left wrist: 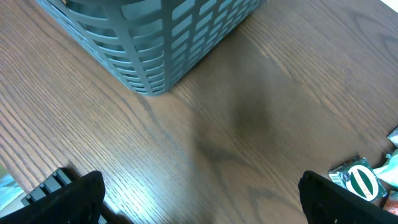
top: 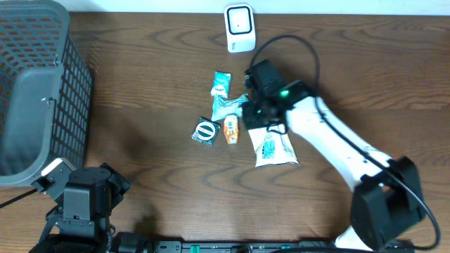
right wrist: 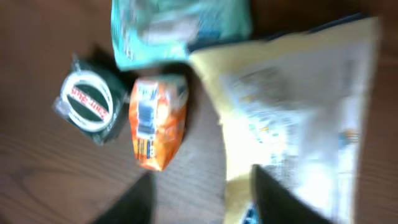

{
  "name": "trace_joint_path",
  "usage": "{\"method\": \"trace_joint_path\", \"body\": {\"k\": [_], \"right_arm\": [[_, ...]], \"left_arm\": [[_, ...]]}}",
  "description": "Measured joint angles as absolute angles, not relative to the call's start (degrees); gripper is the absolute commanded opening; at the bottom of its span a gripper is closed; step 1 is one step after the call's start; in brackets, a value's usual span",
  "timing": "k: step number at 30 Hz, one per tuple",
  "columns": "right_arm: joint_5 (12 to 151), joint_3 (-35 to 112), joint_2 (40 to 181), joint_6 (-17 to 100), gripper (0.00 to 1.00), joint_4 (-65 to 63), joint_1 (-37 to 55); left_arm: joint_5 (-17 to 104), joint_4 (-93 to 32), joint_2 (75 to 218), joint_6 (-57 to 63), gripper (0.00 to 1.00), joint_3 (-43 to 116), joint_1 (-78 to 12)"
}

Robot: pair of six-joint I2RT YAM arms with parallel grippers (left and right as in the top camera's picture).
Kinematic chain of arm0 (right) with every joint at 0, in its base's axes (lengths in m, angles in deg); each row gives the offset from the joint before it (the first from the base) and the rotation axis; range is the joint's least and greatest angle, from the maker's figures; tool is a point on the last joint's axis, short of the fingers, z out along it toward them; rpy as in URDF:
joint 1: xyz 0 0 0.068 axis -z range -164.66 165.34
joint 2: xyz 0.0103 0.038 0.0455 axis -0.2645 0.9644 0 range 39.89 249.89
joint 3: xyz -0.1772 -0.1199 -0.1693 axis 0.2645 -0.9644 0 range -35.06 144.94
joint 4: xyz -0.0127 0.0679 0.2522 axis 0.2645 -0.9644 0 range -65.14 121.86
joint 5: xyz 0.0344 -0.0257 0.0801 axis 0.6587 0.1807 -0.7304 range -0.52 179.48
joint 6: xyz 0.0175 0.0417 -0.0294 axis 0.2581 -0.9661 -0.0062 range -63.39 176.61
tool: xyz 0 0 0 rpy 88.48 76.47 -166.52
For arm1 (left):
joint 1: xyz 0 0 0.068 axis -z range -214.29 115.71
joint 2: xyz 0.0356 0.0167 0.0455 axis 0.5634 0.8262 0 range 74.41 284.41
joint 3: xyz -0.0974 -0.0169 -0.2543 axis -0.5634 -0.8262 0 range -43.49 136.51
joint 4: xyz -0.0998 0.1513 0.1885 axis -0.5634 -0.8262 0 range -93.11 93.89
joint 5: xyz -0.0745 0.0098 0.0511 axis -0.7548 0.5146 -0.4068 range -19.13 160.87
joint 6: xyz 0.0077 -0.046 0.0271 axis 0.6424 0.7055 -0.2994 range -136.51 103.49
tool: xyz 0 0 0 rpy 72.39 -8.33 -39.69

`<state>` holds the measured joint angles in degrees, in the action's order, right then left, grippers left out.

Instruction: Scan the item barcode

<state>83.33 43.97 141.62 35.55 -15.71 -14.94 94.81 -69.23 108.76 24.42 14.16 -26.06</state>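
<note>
Right gripper (right wrist: pixel 202 200) hangs low over the heap, fingers apart, with bare wood in the gap between them. The wrist view is smeared, but nothing looks pinched. Its own right finger sits over the left edge of the pouch (top: pixel 274 149), the white and yellow one with printing on it. That pouch lies flat on the table (top: pixel 155 77), at the right side of the cluster, with the arm's white forearm crossing above its top corner.

Just beside the pouch on the left is the orange packet (top: pixel 231 131), and next to that the green packet (top: pixel 205 131) with its round white label facing up. Above those two lies a teal packet (top: pixel 228 105), its end tucked under the gripper head. A smaller teal packet (top: pixel 221 83) sits just beyond that one.

Farther back, well apart from the heap, the scanner (top: pixel 240 28) stands at the table's far edge, white, with a dark window.

Over on the left, the grey basket (top: pixel 77 84) fills the far corner. Left gripper (left wrist: pixel 202 194) hovers at the near left, fingers spread wide, holding nothing, with only wood grain under it and the basket's corner ahead.
</note>
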Motion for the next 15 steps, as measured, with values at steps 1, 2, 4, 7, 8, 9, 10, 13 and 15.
{"method": "trace_joint_path", "body": {"k": [1, 2, 4, 7, 8, 9, 10, 13, 15], "right_arm": [[83.3, 44.0, 141.1, 36.1, 0.22, -15.7, -14.1], [83.3, 44.0, 140.9, 36.5, 0.17, -15.7, -13.2], [83.5, 44.0, 141.1, 36.7, 0.14, -15.9, -11.9], [83.7, 44.0, 141.7, 37.3, 0.13, -16.2, -11.2], [83.9, 44.0, 142.1, 37.4, 0.12, -16.3, -11.2], [84.3, 44.0, 142.6, 37.4, 0.12, -16.5, -11.2], [84.9, 44.0, 143.1, 37.4, 0.11, -16.7, -11.3], [87.2, 43.8, 145.5, 37.6, 0.11, -16.9, -11.4], [89.2, 42.8, 147.4, 37.5, 0.11, -16.7, -11.4]], "left_arm": [[94.8, -69.2, 108.8, 24.4, 0.98, 14.2, -26.1], [94.8, -69.2, 108.8, 24.4, 0.98, 14.2, -26.1], [94.8, -69.2, 108.8, 24.4, 0.98, 14.2, -26.1], [94.8, -69.2, 108.8, 24.4, 0.98, 14.2, -26.1], [94.8, -69.2, 108.8, 24.4, 0.98, 14.2, -26.1], [94.8, -69.2, 108.8, 24.4, 0.98, 14.2, -26.1], [94.8, -69.2, 108.8, 24.4, 0.98, 14.2, -26.1], [94.8, -69.2, 108.8, 24.4, 0.98, 14.2, -26.1], [94.8, -69.3, 108.8, 24.4, 0.98, 14.2, -26.1]]}}
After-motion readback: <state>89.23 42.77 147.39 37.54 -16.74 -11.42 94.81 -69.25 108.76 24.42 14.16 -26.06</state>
